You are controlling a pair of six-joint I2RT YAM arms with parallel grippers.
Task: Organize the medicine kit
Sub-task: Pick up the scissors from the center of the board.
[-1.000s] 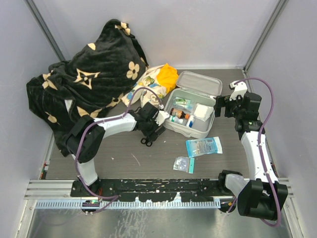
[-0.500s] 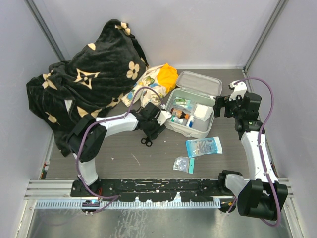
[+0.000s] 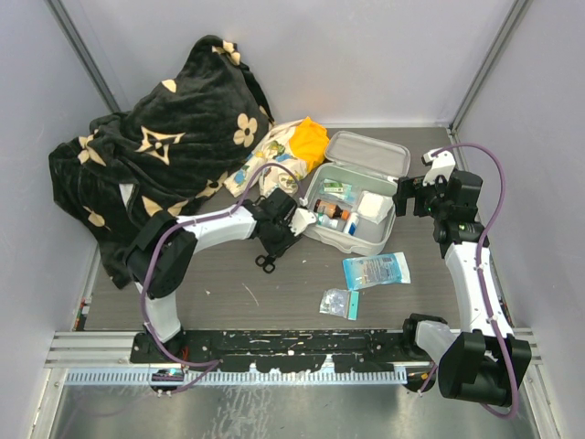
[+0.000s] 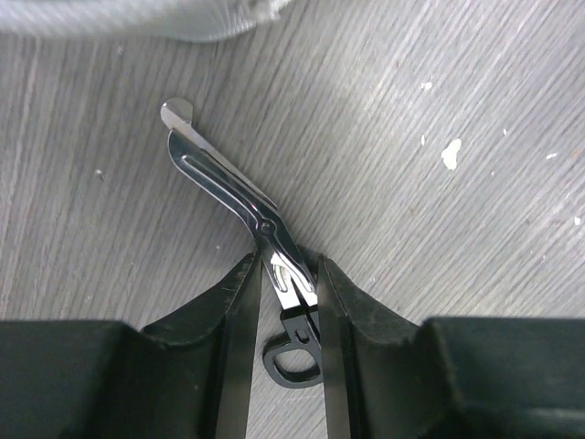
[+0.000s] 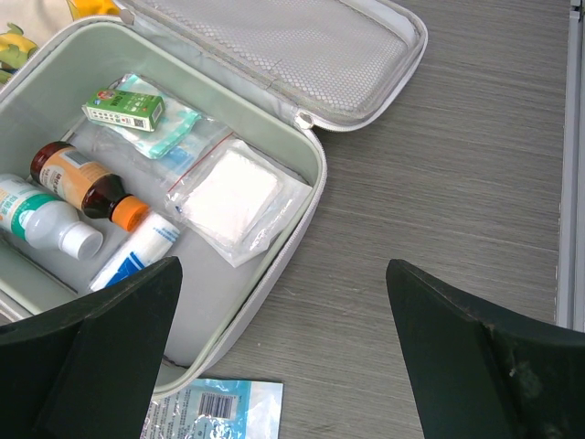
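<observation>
Top external view: you see the medicine kit (image 3: 370,154) lying open on the table (image 3: 219,293) right of centre, its lid hinged back toward the far wall. The floral-and-orange cloth bundle (image 3: 294,146) sits just beside its far-left corner, and a black patterned blanket (image 3: 164,137) is heaped at far left. The left end effector (image 3: 277,236) points down just beside the kit's left wall, over black-handled scissors (image 3: 265,262). The right end effector (image 3: 402,197) hovers at the kit's right edge. A blue packet (image 3: 376,270) and a smaller packet (image 3: 338,303) lie on the table nearer the arm bases. Left wrist view: the left end effector (image 4: 285,274) has its jaws narrow, one finger (image 4: 233,297) on each side of the scissors (image 4: 233,192) just below the pivot. The blades lie flat on the table and point away. You cannot tell whether the fingers actually pinch the metal. Right wrist view: the right end effector (image 5: 283,274) stands wide and holds nothing, above the rim of the kit (image 5: 274,46). Inside lie a green box (image 5: 123,108), a brown bottle (image 5: 82,181) with an orange cap, a white bottle (image 5: 41,222), a white tube (image 5: 137,256) and a bagged gauze pad (image 5: 233,197). The blue packet (image 5: 215,407) lies on the table just beside the kit's near wall.
</observation>
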